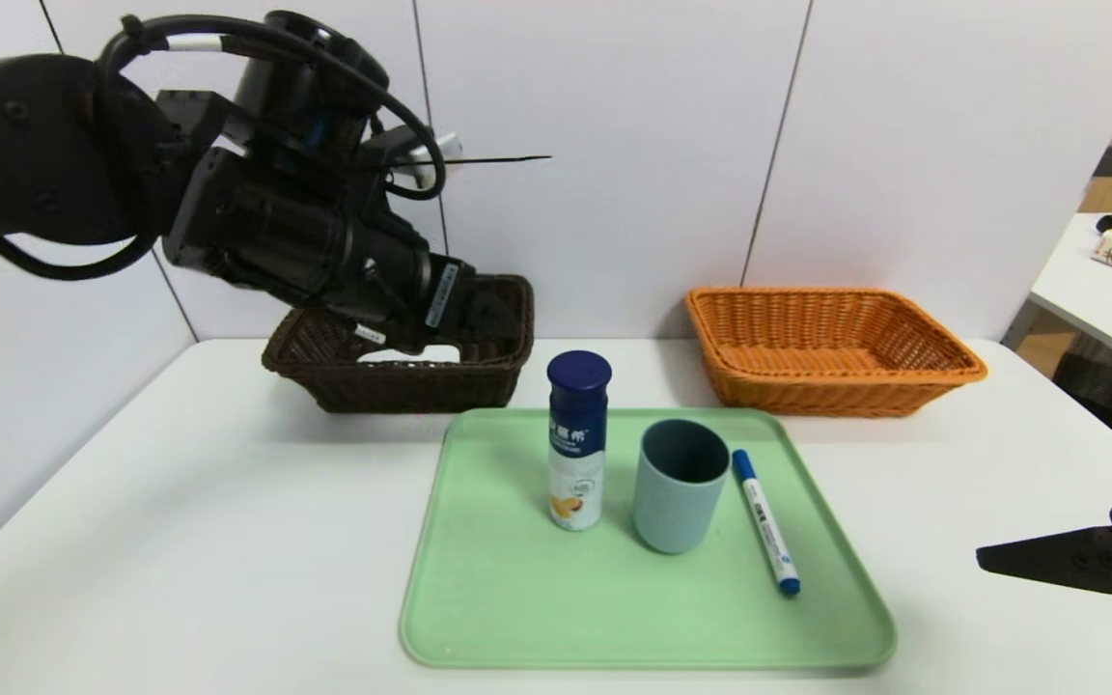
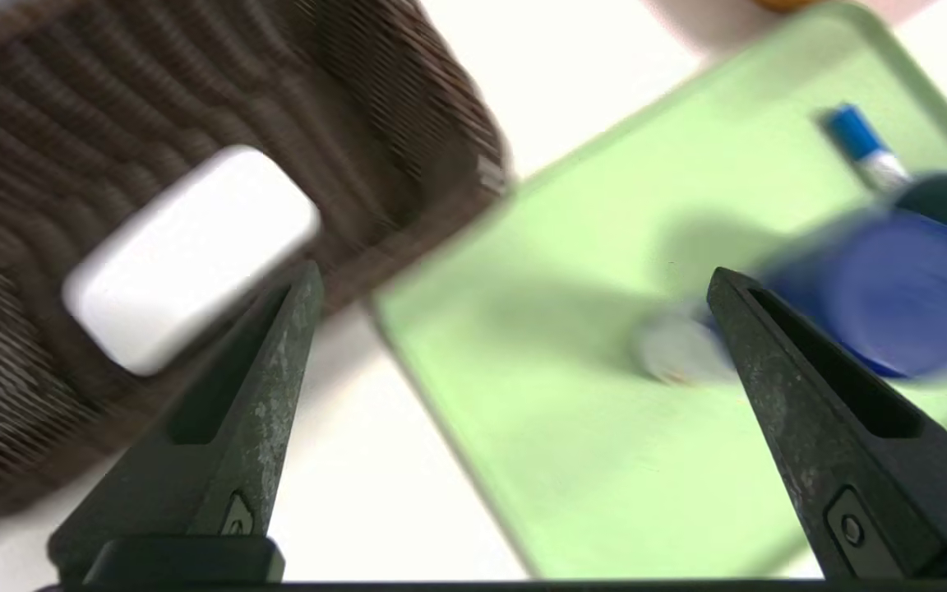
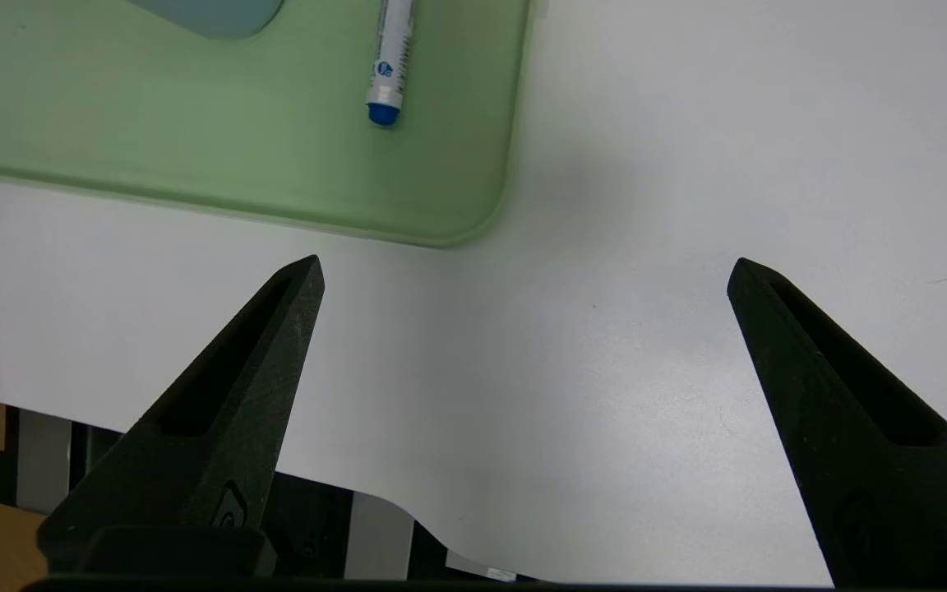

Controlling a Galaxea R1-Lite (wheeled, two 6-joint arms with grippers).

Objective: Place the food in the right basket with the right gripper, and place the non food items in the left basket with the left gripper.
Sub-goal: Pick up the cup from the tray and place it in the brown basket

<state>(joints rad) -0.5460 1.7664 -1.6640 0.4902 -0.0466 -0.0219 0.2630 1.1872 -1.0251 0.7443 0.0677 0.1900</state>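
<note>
Got white wall panels (image 1: pixel 604 116) at the back, and in front of them a white counter (image 1: pixel 228 541). Can spot the left arm (image 1: pixel 276 212) reaching in from the left, with the left pincer (image 2: pixel 516 270) up over the dark basket area near the tray corner, wide open and gripping nothing. Then a pale green tray (image 1: pixel 517 608) flat on the counter, near the middle. Beyond the tray, over to the right, an orange wicker basket (image 1: pixel 836 394). Also beyond it but to the left, a dark brown wicker basket (image 1: pixel 402 391), partly tucked behind the left pincer in the head view. Got the right pincer (image 3: pixel 528 261) above bare counter, just off the right side of the tray near its front corner, spread wide too and holding nothing. Now for the smaller stuff: on the tray, a white drink bottle (image 1: pixel 577 454) with a dark blue cap, upright. Right beside it, a grey-blue cup (image 1: pixel 677 502), also upright, mouth up. Down inside the brown basket, a flat white case (image 2: pixel 194 255). And last, a white marker (image 1: pixel 765 526) with blue ends, lying on the tray to the right of the cup.
</note>
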